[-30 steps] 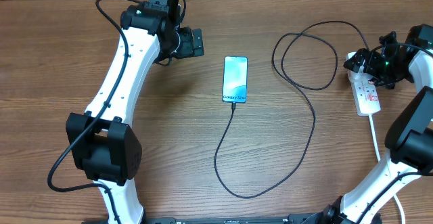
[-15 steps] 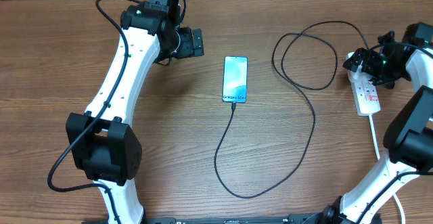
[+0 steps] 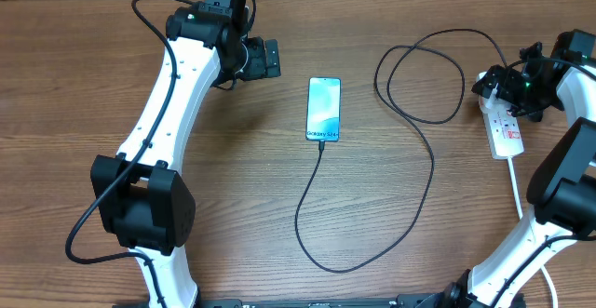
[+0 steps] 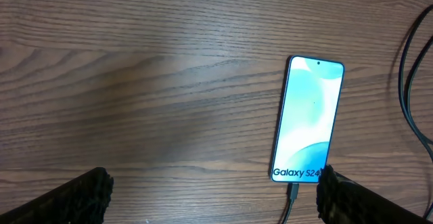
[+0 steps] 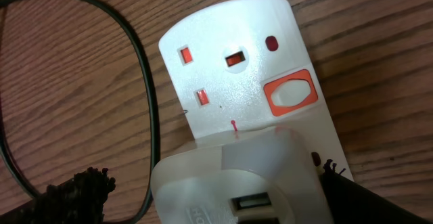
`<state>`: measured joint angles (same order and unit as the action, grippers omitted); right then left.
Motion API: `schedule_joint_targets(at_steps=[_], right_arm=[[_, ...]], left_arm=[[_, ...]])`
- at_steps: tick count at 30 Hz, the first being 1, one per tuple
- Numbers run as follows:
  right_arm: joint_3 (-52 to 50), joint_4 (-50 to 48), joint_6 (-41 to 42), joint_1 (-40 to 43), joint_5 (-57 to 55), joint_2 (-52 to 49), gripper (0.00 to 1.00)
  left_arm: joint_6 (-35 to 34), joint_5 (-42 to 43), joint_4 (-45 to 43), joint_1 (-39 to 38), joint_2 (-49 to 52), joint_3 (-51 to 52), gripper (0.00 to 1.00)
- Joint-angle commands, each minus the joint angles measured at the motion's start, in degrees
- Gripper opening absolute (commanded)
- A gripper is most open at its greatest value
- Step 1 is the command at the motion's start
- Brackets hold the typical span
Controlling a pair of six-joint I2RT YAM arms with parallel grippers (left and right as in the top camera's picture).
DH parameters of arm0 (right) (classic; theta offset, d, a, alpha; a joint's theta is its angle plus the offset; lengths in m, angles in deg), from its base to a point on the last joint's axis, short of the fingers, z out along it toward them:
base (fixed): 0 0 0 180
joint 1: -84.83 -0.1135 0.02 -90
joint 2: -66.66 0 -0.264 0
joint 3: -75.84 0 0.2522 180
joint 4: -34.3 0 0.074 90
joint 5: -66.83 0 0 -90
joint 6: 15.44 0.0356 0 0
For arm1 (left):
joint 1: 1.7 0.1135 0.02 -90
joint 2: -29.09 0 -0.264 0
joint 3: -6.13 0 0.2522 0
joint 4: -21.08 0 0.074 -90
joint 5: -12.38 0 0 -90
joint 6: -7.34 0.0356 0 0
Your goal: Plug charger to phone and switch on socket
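Note:
The phone [image 3: 323,108] lies screen up at the table's middle, lit and reading "Galaxy S24" [image 4: 308,119]. The black charger cable [image 3: 433,159] has its connector [image 4: 292,191] in the phone's lower edge and loops right toward the white power strip [image 3: 506,127]. My left gripper [image 3: 269,59] is open and empty, hovering left of the phone [image 4: 213,183]. My right gripper [image 3: 503,87] is open over the strip's far end. Its fingers straddle a white adapter [image 5: 237,183] with a USB slot, plugged into the strip [image 5: 230,82]. A red-framed rocker switch [image 5: 289,94] sits just beyond it.
The strip's white cord [image 3: 517,192] runs toward the front right by my right arm's base. The black cable [image 5: 145,82] curves close along the strip's left side. The table is otherwise bare wood [image 3: 233,187] between the arms.
My right gripper has stayed in place over the strip's end. The phone, the cable and my left arm have not moved.

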<state>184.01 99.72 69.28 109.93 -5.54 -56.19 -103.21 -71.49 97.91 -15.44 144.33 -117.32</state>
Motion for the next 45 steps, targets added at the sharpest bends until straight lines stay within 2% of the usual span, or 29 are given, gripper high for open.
schedule_joint_targets(at_steps=[1, 28, 33, 45], right_arm=[[0.4, 1.7, 0.9, -1.0, 1.5, -0.7, 1.00], [3.5, 4.0, 0.7, 0.2, 0.2, -0.6, 1.00], [3.3, 3.3, 0.7, 0.0, -6.5, -0.6, 1.00], [1.0, 1.0, 0.9, 0.0, -0.9, -0.6, 1.00]], left_arm=[[1.3, -0.8, 0.1, 0.2, -1.4, -1.1, 1.00], [1.3, -0.8, 0.1, 0.2, -1.4, -1.1, 1.00], [1.3, -0.8, 0.1, 0.2, -1.4, -1.1, 1.00], [1.3, -0.8, 0.1, 0.2, -1.4, -1.1, 1.00]])
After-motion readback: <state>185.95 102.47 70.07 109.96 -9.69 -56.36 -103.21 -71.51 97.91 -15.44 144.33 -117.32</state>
